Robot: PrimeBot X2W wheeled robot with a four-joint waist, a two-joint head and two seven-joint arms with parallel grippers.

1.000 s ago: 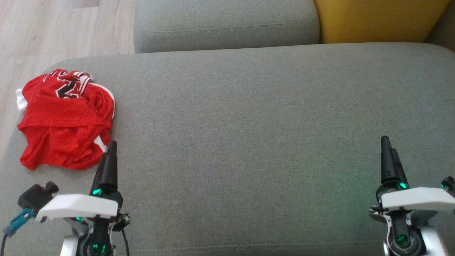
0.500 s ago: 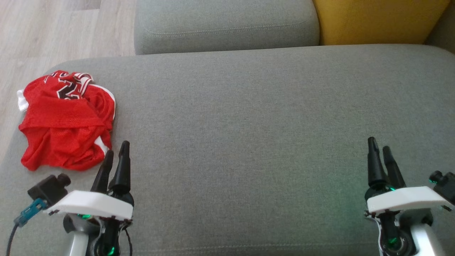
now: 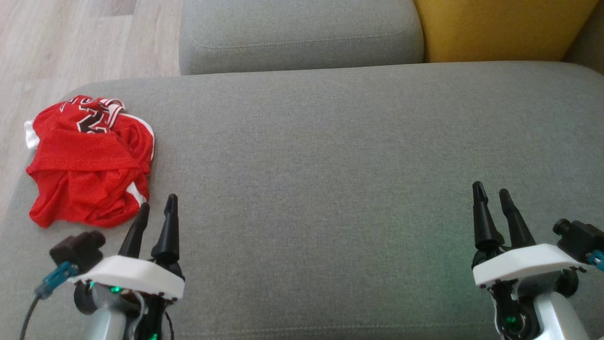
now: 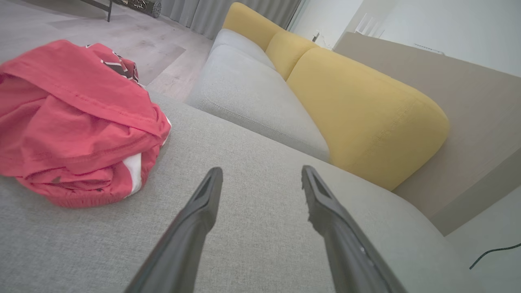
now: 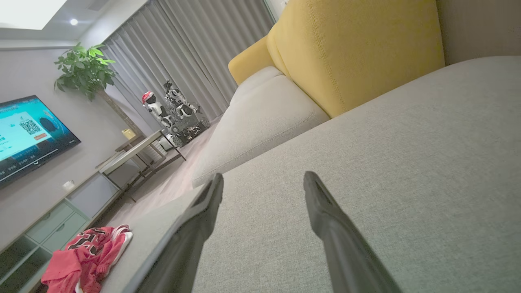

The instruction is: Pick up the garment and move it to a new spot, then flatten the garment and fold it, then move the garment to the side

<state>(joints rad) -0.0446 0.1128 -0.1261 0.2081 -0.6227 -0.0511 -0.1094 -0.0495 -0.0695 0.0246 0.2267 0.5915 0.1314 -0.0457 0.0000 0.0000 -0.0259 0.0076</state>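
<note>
Spotting the red garment (image 3: 89, 160) bunched in a heap at the left end of the grey sofa seat (image 3: 330, 141), right by the wood floor (image 3: 71, 42). Got the left claw (image 3: 158, 202) just beside its near corner, not touching, spread open and gripping nothing. Same deal with the right claw (image 3: 490, 188) way over on the right, wide open and empty. Also a yellow cushion (image 3: 500, 28) at the back.

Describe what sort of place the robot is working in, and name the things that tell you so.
Most likely a home living room: a grey sofa with yellow back cushions, a television above a low cabinet, and a potted plant beside long curtains.
</note>
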